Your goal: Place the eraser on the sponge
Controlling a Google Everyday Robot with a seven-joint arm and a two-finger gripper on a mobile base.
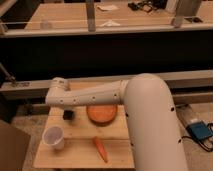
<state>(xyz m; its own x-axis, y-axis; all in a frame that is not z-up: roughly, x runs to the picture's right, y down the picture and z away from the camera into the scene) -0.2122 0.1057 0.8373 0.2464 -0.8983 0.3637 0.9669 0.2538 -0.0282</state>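
The eraser (67, 115) is a small black block on the wooden table (80, 152), toward its back left. My gripper (65, 107) hangs from the white arm's wrist (57, 93) directly over the eraser, and where they meet is too dark to separate. The sponge (102, 114) is a round orange pad lying flat on the table just right of the eraser, partly covered at its back by the arm.
A white cup (53, 137) stands near the table's front left. An orange carrot (101, 149) lies at the front middle. The arm's thick white body (152, 127) covers the table's right side. A dark counter and railing run behind.
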